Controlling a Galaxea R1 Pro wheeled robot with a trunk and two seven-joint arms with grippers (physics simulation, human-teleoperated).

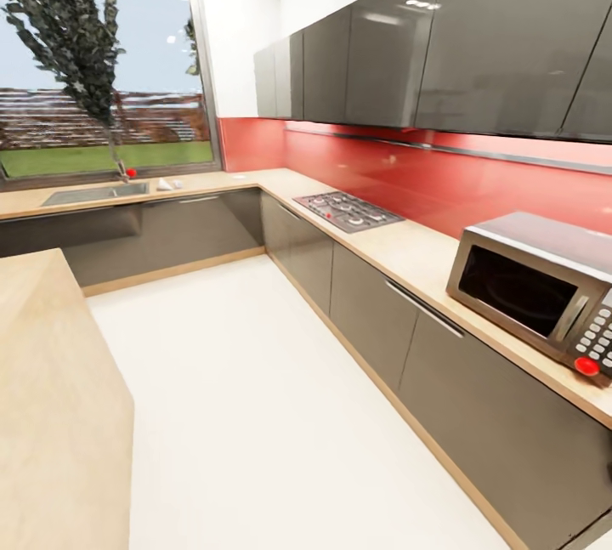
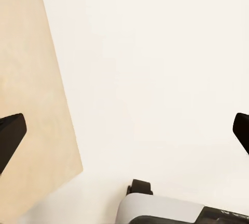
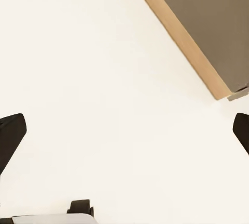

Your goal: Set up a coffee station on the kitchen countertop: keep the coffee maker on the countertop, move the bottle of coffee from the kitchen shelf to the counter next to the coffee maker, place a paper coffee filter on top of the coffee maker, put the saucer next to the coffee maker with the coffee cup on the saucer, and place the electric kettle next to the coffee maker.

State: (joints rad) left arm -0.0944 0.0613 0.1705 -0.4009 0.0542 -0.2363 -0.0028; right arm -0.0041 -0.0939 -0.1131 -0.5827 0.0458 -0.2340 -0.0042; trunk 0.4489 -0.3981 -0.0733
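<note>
The head view took in an L-shaped worktop (image 1: 399, 257) under grey cabinets: a microwave (image 1: 535, 291) stood near its right end, a hob (image 1: 347, 211) midway along, a sink (image 1: 93, 192) below the window. Both the left gripper (image 2: 124, 133) and the right gripper (image 3: 124, 133) hung spread wide over the white floor (image 1: 255, 397), holding nothing. None of the coffee things could be seen.

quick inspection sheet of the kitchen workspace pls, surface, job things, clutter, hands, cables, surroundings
surface: light wood L-shaped countertop, bare in long stretches.
job's things: nothing seen.
clutter: silver microwave with red button, black gas hob, steel sink under the window, small white items beside it, too small to name.
hands: left hand open; right hand open; both empty above the white floor.
cables: nothing seen.
surroundings: glossy grey wall cabinets, red backsplash, wooden island top.
</note>
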